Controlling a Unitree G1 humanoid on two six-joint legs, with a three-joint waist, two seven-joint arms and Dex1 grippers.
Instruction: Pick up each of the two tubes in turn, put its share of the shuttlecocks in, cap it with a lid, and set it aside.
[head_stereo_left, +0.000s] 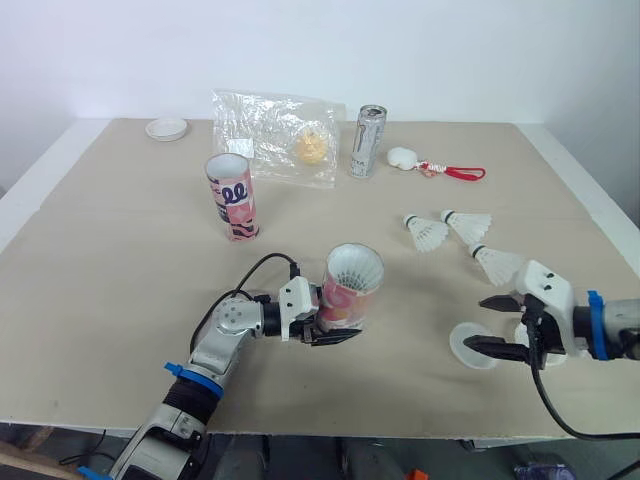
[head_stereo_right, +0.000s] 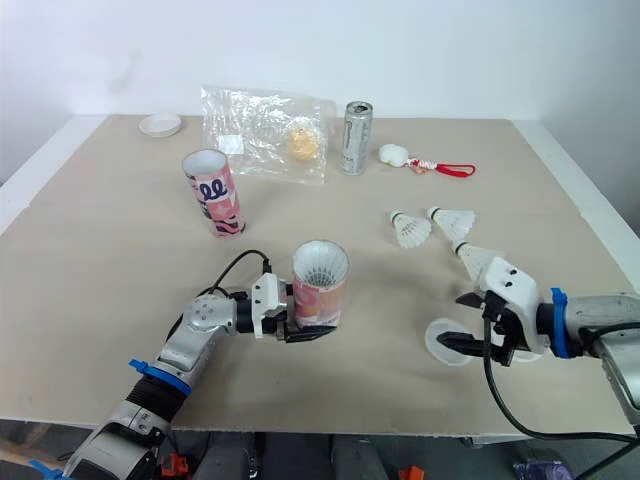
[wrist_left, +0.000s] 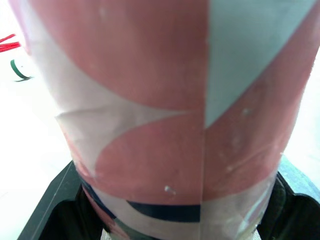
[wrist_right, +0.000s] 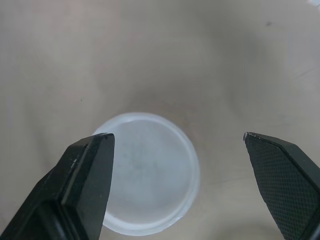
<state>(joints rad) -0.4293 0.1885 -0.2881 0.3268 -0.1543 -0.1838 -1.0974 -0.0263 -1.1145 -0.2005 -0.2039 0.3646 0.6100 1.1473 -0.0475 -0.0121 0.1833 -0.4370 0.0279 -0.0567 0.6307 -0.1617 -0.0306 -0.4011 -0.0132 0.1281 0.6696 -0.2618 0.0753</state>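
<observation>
The pink tube (head_stereo_left: 350, 290), with white shuttlecock feathers showing in its open mouth, is near the table's middle, clamped low down by the left gripper (head_stereo_left: 330, 332). To its right a clear lid (wrist_right: 145, 172) lies flat. The right gripper (head_stereo_left: 478, 322) is spread wide at the lid, holding nothing. Three loose shuttlecocks (head_stereo_left: 468, 224) lie farther back, and a second tube (head_stereo_left: 232, 196) stands far left.

Crinkled plastic bag (head_stereo_left: 272, 135), silver can (head_stereo_left: 367, 141) beside it, red-strapped white charm (head_stereo_left: 402, 157)
</observation>
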